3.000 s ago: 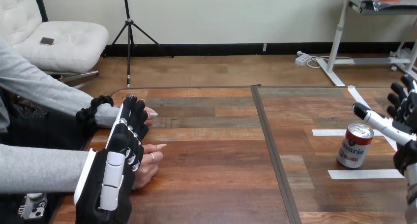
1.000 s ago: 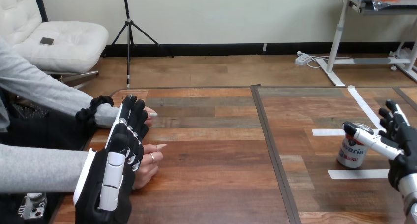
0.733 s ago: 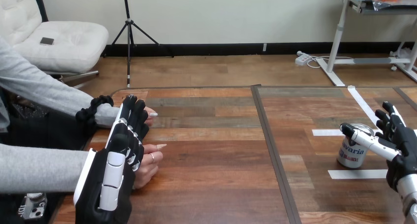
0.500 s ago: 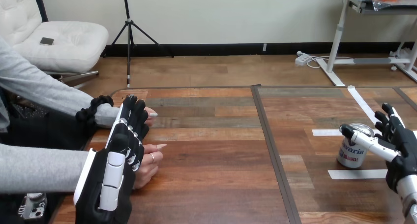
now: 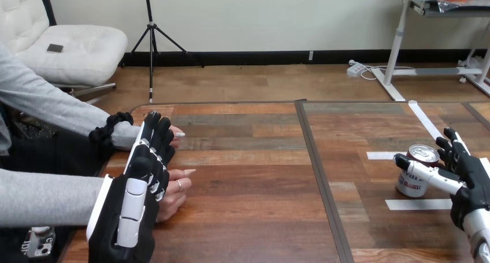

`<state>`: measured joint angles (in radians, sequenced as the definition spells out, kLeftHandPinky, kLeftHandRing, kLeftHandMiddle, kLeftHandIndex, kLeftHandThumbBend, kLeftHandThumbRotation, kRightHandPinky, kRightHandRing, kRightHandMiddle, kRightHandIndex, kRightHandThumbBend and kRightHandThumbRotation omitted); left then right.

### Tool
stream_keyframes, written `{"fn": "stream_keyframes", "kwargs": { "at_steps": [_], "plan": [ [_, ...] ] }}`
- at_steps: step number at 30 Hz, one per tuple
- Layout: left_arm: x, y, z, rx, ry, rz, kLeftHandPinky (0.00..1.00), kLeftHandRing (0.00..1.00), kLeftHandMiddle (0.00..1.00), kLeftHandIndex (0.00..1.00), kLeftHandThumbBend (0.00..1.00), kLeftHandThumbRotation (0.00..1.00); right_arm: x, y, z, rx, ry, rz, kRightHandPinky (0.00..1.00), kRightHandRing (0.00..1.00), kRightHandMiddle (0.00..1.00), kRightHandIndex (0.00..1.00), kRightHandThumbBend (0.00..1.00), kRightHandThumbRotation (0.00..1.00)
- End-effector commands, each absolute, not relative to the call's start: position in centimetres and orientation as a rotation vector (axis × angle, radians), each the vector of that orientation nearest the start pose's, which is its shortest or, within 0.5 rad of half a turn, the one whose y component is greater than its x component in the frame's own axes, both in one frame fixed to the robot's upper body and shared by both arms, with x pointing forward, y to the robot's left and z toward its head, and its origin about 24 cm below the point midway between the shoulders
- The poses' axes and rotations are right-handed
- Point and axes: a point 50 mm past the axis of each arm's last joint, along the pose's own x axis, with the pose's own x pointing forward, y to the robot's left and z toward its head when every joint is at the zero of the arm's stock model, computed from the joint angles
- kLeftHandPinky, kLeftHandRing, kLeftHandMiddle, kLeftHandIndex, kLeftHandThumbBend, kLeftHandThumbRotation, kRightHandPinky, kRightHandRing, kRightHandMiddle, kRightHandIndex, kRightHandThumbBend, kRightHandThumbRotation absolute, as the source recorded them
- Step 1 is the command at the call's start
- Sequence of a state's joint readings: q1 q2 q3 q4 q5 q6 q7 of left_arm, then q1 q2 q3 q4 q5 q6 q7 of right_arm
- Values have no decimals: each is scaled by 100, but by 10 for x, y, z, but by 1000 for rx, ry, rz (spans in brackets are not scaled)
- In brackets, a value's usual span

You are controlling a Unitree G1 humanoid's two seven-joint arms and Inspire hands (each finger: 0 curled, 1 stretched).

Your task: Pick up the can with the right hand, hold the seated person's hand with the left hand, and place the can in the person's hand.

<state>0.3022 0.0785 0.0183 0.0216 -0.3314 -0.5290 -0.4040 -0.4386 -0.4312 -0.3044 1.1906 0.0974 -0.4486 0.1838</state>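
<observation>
White tape strips [image 5: 420,204] lie on the wooden table [image 5: 248,217], right of its dark seam [image 5: 316,165].

- The can [image 5: 410,185], just left of the right hand's [image 5: 471,182] fingers, was red and white, with a silver top.
- The tape strip [image 5: 418,204] near those fingers was white.

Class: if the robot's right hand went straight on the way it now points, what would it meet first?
The can. It stands upright in the gap between the thumb and fingers of the right hand, directly in its path. I cannot tell whether the thumb already touches it.
</observation>
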Motion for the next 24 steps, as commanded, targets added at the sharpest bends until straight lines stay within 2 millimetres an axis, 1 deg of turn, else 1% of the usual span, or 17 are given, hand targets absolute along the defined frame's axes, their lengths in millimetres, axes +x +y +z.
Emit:
{"fn": "stream_keyframes", "kwargs": {
  "at_steps": [1, 24],
  "plan": [
    [188, 176, 40, -171, -331, -207, 100, 100, 100, 100, 67, 93, 295, -309, 10, -137, 161, -221, 100, 100, 98, 100, 100, 16],
    [188, 176, 40, -170, -331, -207, 100, 100, 100, 100, 65, 93, 295, -305, 6, -194, 193, -199, 100, 100, 97, 99, 100, 15]
  ]
}}
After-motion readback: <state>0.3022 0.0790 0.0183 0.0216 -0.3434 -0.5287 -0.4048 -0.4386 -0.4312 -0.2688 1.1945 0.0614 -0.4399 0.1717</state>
